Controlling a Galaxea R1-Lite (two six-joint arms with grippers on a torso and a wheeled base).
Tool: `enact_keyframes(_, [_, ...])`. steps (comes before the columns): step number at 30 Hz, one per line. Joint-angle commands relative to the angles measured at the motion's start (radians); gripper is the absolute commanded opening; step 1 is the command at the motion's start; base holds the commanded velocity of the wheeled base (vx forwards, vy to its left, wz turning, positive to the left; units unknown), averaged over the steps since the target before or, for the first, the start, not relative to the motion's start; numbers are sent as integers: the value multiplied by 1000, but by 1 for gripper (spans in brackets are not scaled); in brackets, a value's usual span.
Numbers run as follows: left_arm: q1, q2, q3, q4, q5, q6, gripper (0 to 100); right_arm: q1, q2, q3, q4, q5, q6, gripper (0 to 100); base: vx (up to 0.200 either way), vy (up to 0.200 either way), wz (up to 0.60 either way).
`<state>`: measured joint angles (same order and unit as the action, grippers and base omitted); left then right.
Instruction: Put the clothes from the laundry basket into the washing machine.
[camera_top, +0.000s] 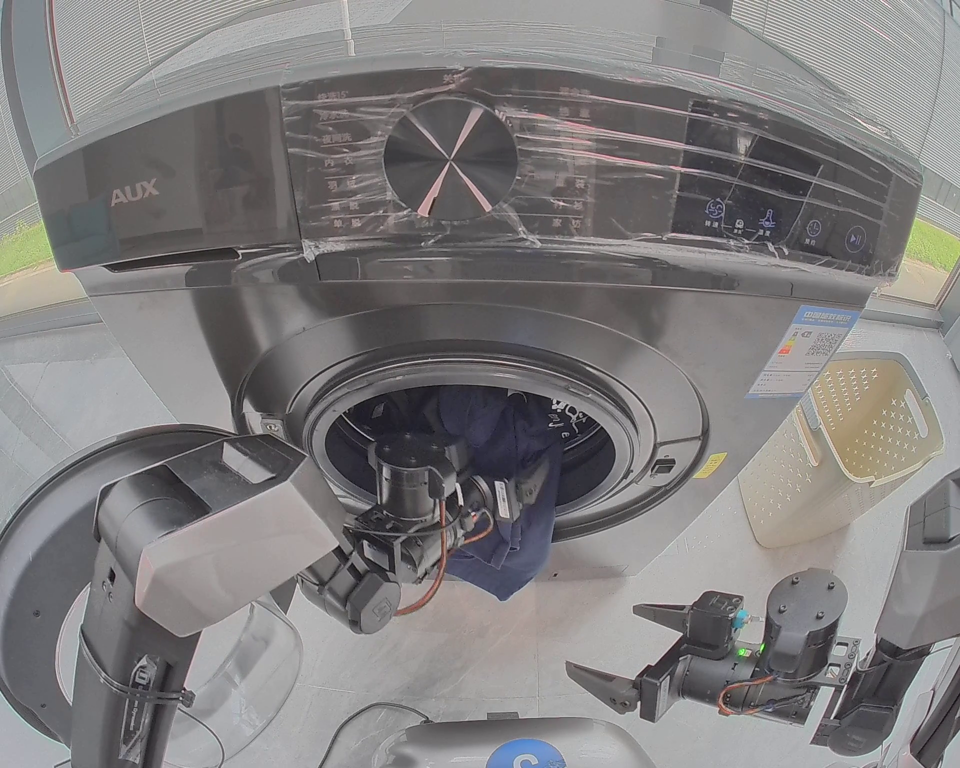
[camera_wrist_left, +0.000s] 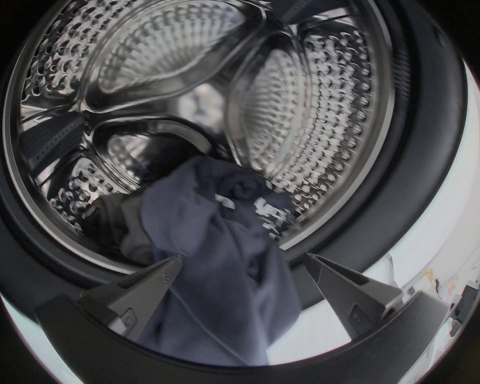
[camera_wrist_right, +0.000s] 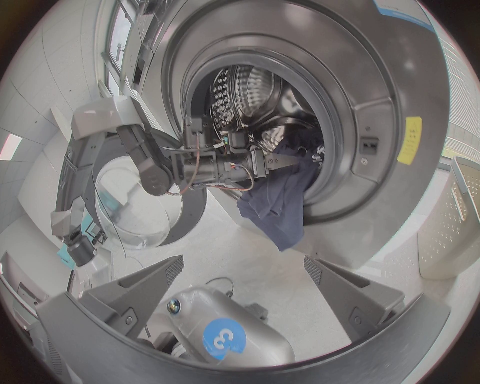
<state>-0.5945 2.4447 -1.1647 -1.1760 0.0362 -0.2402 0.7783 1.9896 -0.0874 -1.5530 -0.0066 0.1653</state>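
Head view, crumpled navy garment (camera_top: 512, 548), draped over washing machine (camera_top: 640, 330) opening rim

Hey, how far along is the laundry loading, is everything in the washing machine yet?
Nearly done. The laundry basket looks empty from here. A navy garment is partly in the drum, but its lower end hangs out over the door rim. The left gripper is open around it; the right gripper is open and empty. Left: push the garment fully inside.
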Motion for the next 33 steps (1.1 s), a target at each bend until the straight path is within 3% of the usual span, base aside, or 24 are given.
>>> enact_keyframes(1, [-31, 7, 45, -11, -13, 7, 100, 4, -5, 43, -15, -6, -1, 100, 0, 0, 0])
enact_keyframes(2, [-31, 8, 45, -11, -13, 9, 100, 4, -3, 43, -15, -6, -1, 100, 0, 0, 0])
enact_keyframes(3, [-28, 40, 46, -14, -15, 36, 100, 10, -3, 41, -15, -6, -1, 100, 0, 0, 0])
enact_keyframes(8, [-8, 91, 40, -27, -30, 78, 100, 10, -2, 40, -15, -4, 0, 100, 0, 0, 0])
enact_keyframes(9, [-2, 99, 33, -27, -30, 82, 0, 10, -3, 38, -15, -4, 0, 100, 0, 0, 0])
enact_keyframes(15, [-1, 102, 5, -25, -32, 79, 0, 10, -2, 26, -15, -4, 0, 100, 0, 0, 0])
enact_keyframes(18, [4, 109, -89, -24, -18, 67, 0, 10, 0, 18, -15, -4, 0, 100, 0, 0, 0])
enact_keyframes(20, [22, 131, -188, -25, 27, 45, 0, 10, -2, 17, -15, -4, 0, 100, 0, 0, 0])
enact_keyframes(21, [33, 142, -256, -28, 76, 24, 0, 12, -2, 14, -15, -3, 0, 100, 0, 0, 0])
enact_keyframes(24, [53, 175, -400, -28, 134, -11, 0, 18, -3, 0, -15, -3, 0, 100, 0, 0, 0])
enact_keyframes(33, [67, 218, -547, -56, 146, -8, 0, 22, -2, -8, -13, -1, 2, 100, 0, 0, 0])
